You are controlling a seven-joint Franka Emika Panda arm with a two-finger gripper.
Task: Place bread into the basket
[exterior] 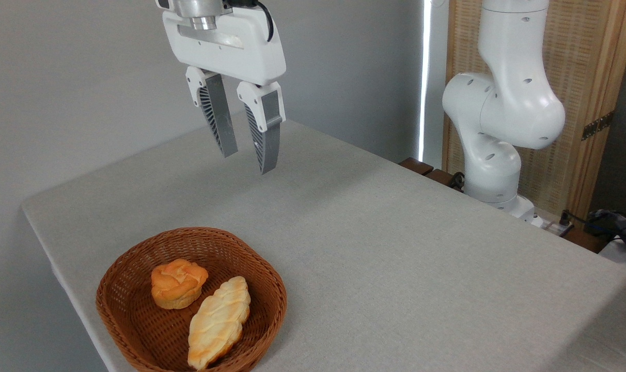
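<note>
**Bread in the basket, my hold is off**

The long, pale golden leaf-shaped bread lies inside the reddish-brown woven wicker basket, just beside a small round orange bun. My gripper hangs high above the grey table, fingers spread and empty. I judge the placing done; next calls only for keeping clear.
</note>
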